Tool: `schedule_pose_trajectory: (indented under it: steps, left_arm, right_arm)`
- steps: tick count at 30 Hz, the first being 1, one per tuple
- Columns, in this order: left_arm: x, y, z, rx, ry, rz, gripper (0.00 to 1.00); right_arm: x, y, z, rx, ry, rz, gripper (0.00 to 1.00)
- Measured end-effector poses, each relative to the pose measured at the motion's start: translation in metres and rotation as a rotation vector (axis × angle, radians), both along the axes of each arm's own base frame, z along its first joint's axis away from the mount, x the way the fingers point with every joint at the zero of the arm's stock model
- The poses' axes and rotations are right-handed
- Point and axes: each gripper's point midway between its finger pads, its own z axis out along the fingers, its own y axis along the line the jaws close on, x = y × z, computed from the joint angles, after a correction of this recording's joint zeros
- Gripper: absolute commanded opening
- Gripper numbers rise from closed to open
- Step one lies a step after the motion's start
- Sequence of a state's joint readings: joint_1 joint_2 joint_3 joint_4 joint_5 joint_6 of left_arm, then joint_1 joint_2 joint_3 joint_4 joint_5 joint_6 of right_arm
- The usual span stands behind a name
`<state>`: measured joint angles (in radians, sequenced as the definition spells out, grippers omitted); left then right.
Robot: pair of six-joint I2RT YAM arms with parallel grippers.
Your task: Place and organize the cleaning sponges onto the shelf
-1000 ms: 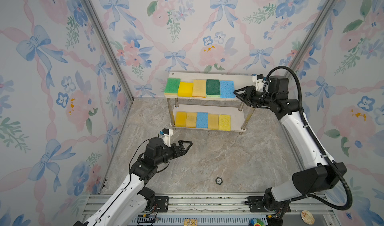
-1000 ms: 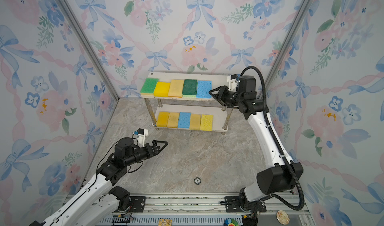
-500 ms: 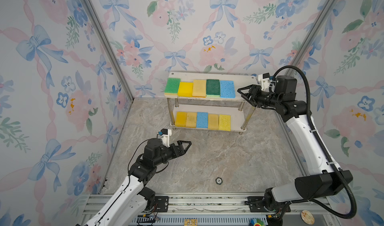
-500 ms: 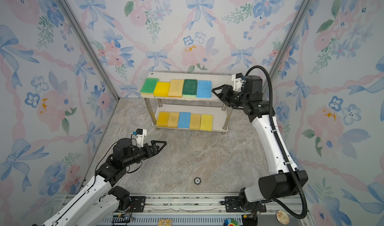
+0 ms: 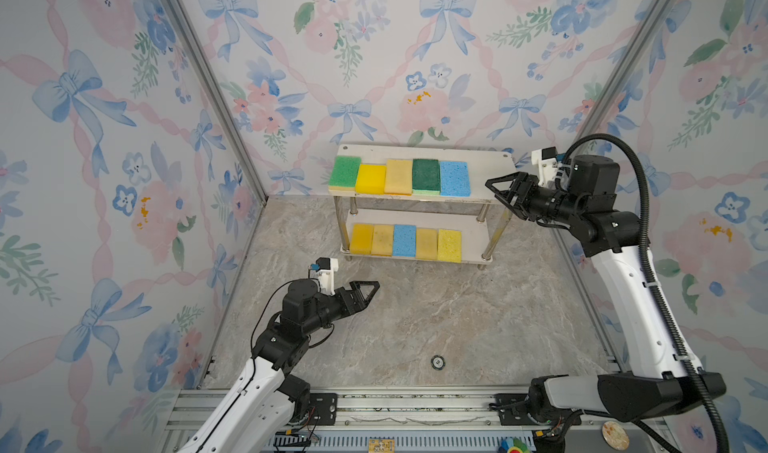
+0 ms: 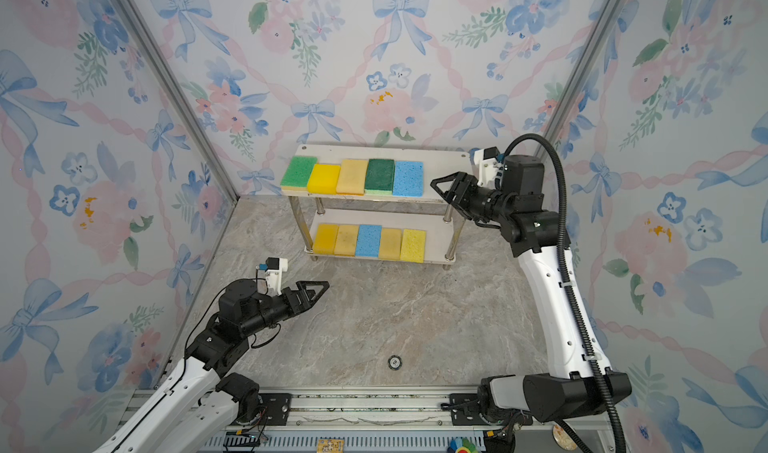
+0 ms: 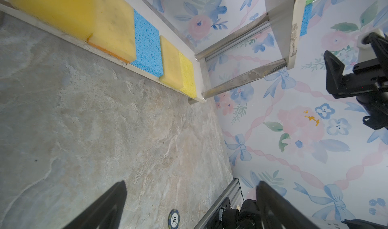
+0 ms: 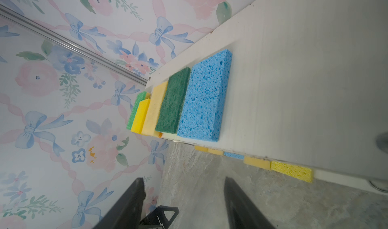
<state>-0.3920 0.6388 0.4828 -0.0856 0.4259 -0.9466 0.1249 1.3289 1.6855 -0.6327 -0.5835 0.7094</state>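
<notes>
All ten sponges sit on the shelf, five up top and five below, so I reckon the placing's done. My right claw hangs open and empty just beside the top tier. My left claw is wide open over the desk. Next: back away without bumping the shelf.

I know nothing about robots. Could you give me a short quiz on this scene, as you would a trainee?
1. True or false: all ten sponges lie on the shelf.
2. Which sponge on the top board lies nearest the right arm? A green, B blue, C yellow.
3. How many sponges lie on the lower board?

Key: 1 true. 2 B, the blue sponge. 3 five.
</notes>
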Motion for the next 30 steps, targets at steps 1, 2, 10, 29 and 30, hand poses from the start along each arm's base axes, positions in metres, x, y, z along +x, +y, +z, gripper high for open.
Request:
schedule_pose_trajectory:
  steps: [1,2,10,29,30]
  left_arm:
    - [-0.001,0.001,0.002,-0.003,-0.01,0.005,0.98]
    - [-0.002,0.003,0.005,-0.01,-0.018,0.009,0.98]
    - [-0.013,0.019,0.021,-0.061,-0.115,0.083,0.98]
    - [-0.035,0.052,0.022,-0.126,-0.174,0.225,0.98]
    - [-0.034,0.054,0.019,-0.122,-0.165,0.237,0.98]
  right_arm:
    - [-0.006,-0.001,0.003,-0.002,-0.009,0.0,0.66]
    - [-0.011,-0.002,0.005,-0.003,-0.016,-0.002,0.66]
    - [-0.064,-0.012,-0.012,-0.024,-0.006,-0.02,0.7]
    - [-0.13,-0.028,-0.115,-0.135,0.147,-0.029,0.86]
    - [-0.13,-0.029,-0.123,-0.153,0.153,-0.03,0.88]
